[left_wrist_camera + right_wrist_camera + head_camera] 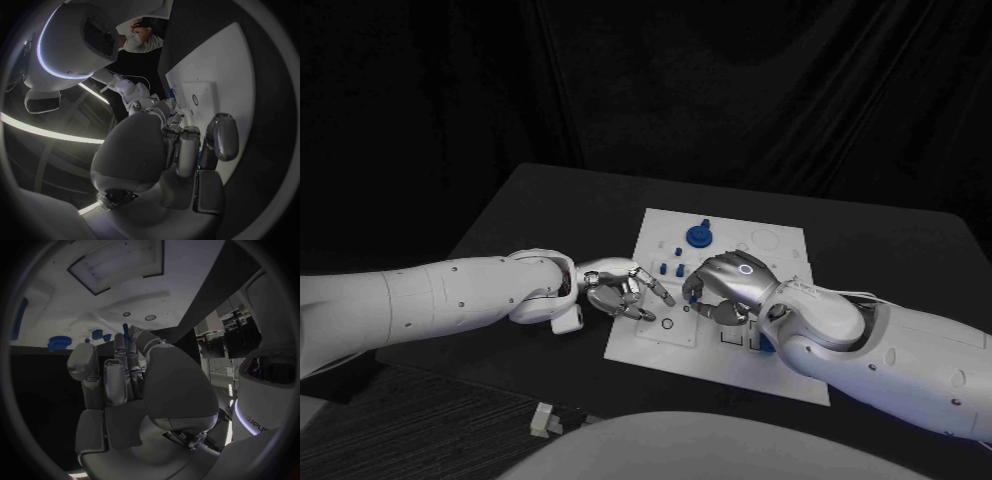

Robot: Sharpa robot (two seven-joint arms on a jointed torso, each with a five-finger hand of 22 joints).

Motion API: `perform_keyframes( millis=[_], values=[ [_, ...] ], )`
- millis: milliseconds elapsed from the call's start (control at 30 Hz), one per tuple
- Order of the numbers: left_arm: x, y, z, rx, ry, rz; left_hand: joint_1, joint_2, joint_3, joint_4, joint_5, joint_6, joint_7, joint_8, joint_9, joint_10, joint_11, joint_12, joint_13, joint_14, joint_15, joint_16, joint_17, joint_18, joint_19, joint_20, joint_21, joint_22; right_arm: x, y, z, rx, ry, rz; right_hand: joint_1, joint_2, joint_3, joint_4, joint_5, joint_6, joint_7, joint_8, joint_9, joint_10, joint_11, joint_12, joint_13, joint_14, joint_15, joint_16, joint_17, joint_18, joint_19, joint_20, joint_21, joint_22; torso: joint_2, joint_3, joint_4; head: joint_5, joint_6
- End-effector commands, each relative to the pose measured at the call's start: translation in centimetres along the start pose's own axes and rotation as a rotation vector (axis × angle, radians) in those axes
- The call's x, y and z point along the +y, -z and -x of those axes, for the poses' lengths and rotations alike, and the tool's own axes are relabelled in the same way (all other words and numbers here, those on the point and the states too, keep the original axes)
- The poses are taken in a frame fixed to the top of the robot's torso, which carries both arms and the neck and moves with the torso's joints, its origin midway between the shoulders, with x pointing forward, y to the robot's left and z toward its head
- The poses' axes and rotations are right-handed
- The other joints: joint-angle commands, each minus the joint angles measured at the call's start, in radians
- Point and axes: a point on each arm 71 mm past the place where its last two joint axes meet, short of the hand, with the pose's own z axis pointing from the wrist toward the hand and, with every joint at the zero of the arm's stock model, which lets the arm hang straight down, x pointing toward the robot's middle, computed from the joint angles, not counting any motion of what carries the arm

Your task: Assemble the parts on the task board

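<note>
The white task board [733,375] lies in the middle of the black table. A blue gear-like part [700,236] stands near the board's far end, and small blue parts [674,269] sit just in front of it. My right hand [728,284] hovers over the board's middle with fingers curled. A thin blue part [125,330] shows at its fingertips and looks pinched there. My left hand [626,290] hovers over the board's left edge, fingers bent in with nothing in them [187,150]. The two hands are close together.
Another blue piece [764,341] peeks out beside my right wrist on the board's right side. Round holes [669,324] and a recessed plate [119,262] mark the board. A small pale block [542,420] lies off the table's near edge.
</note>
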Motion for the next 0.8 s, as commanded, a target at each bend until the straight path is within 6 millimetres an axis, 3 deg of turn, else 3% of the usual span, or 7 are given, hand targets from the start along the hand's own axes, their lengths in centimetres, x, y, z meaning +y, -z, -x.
perform_keyframes(
  millis=[33,367,800],
  values=[
    [-0.06,-0.05,-0.16,0.010,0.010,-0.006,-0.010,-0.001,0.007,-0.001,0.003,0.004,0.002,0.005,0.001,0.045,-0.003,-0.005,0.215,0.107,-0.004,0.003,0.263,0.005,0.000,-0.004,-0.004,0.175,0.01,0.00,-0.16,-0.012,0.003,0.006,0.011,-0.002,-0.004,0.000,-0.002,0.005,-0.001,-0.004,-0.001,0.007,-0.001,-0.003,-0.001,0.020,-0.009,0.000,0.030,-0.003,0.005,-0.003,0.005,0.131,0.000,0.0000,0.0004,0.002,0.000],
    [-0.04,0.05,-0.14,0.008,0.010,-0.005,-0.010,-0.001,0.007,-0.001,0.003,0.004,0.002,0.005,0.001,0.045,-0.003,-0.005,0.215,0.107,-0.004,0.003,0.263,0.005,0.000,-0.004,-0.004,0.175,-0.09,-0.06,-0.48,-0.015,0.001,0.003,0.011,-0.002,-0.005,0.001,-0.004,0.005,-0.001,-0.005,-0.001,0.007,0.000,-0.004,-0.002,0.020,-0.009,0.001,0.031,-0.003,0.005,-0.003,0.006,0.131,0.000,-0.0002,0.0003,0.010,0.000],
    [-0.01,0.12,-0.10,0.006,0.010,-0.003,-0.010,-0.001,0.009,-0.001,0.004,0.004,0.003,0.005,0.001,0.042,-0.002,-0.007,0.213,0.107,-0.004,0.003,0.263,0.006,-0.001,-0.004,-0.005,0.174,0.11,-0.27,-0.64,-0.002,0.000,0.007,0.010,-0.002,-0.006,0.004,-0.007,0.003,0.000,-0.007,-0.003,0.006,0.001,-0.006,-0.003,0.021,-0.009,0.001,0.031,-0.003,0.006,-0.003,0.006,0.131,0.000,0.0000,0.0002,0.006,0.000]
  ],
)
